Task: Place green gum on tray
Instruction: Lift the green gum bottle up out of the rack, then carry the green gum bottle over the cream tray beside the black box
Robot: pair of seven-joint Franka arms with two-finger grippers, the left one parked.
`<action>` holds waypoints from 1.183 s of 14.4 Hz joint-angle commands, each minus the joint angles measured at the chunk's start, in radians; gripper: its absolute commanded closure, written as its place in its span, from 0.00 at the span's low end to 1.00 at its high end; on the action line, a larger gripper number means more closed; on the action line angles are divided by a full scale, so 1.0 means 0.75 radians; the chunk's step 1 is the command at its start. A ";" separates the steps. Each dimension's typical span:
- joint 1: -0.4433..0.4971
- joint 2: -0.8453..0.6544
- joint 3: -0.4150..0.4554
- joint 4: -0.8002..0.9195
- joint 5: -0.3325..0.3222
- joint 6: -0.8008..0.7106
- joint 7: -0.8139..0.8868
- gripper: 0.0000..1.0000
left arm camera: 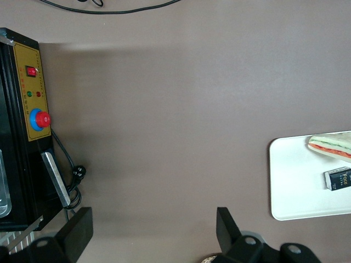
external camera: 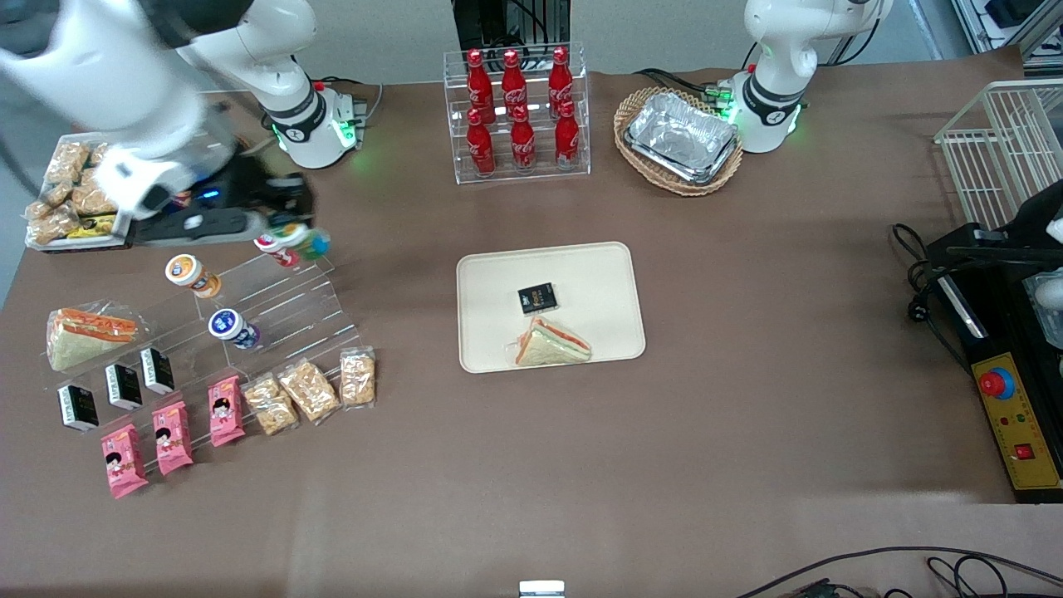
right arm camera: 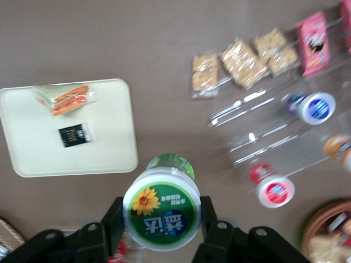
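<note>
You are looking at a brown tabletop (external camera: 581, 465) with the cream tray (external camera: 490, 332) lying flat near its middle. On the tray, a wrapped sandwich (external camera: 552, 343) sits at the edge nearest the front camera, and a small black packet (external camera: 537, 298) lies just beside it, farther from the camera.

Toward the working arm's end of the tabletop from the tray you have a clear stepped stand (external camera: 282, 316). Pink packets (external camera: 173, 438) and bagged snacks (external camera: 309, 389) line its nearest steps, a blue-lidded bottle (external camera: 233, 327) lies higher up, then an orange one (external camera: 192, 275), then a red one (external camera: 276, 249) on the top step.

Your end effector (external camera: 291, 237) hangs over that top step, farther from the camera than the tray and well apart from it. It is clenched on the green gum (right arm camera: 162, 209): the wrist view shows a finger (right arm camera: 113, 219) pressed against each side of the white lid, with the bottle lifted clear of the stand.

Farther still stands a clear rack of red bottles (external camera: 516, 112).
</note>
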 commanded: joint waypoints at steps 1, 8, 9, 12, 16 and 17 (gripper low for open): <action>0.286 0.091 -0.077 0.050 0.031 0.078 0.394 0.58; 0.611 0.240 -0.165 -0.273 0.013 0.663 0.730 0.58; 0.626 0.251 -0.165 -0.348 0.013 0.751 0.730 0.58; 0.651 0.281 -0.165 -0.549 0.013 0.996 0.733 0.58; 0.699 0.383 -0.165 -0.674 0.009 1.224 0.787 0.58; 0.720 0.412 -0.167 -0.682 0.003 1.255 0.812 0.58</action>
